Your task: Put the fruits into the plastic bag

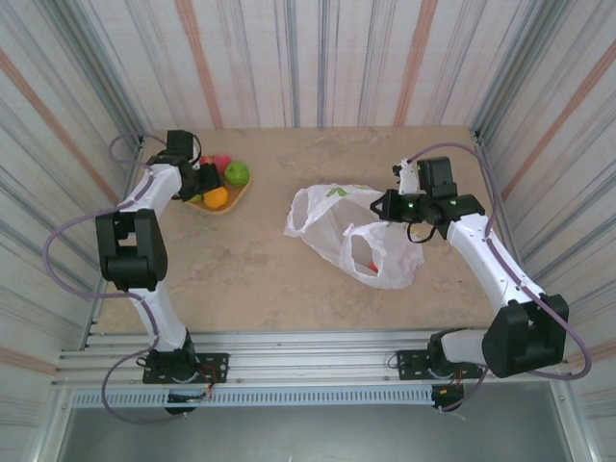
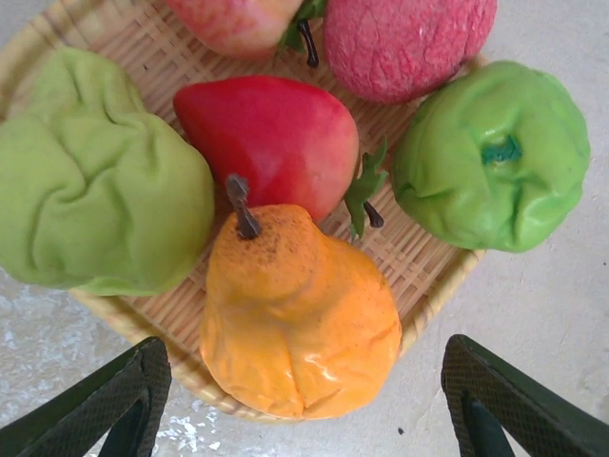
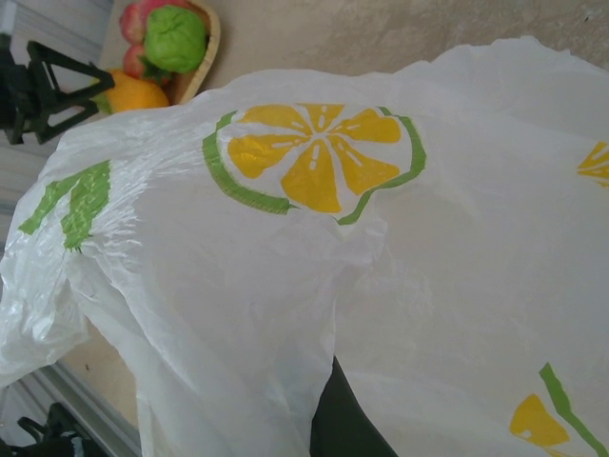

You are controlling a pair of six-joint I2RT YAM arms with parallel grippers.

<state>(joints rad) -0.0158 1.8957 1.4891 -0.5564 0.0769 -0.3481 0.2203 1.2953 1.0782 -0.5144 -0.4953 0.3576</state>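
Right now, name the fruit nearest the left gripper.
The orange pear, at the tray's near rim, straight ahead between the open left gripper's fingers. The red strawberry, both green fruits and the two pinkish ones lie farther back.

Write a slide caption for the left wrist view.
Open left gripper poised over an orange pear on the woven tray, beside a red strawberry and a green apple.

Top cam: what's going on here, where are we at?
Left gripper is open over the tray of fruits, with the orange pear just ahead of its fingers; nothing is gripped yet. Right gripper is shut on the bag, holding its edge. Something red shows through the bag.
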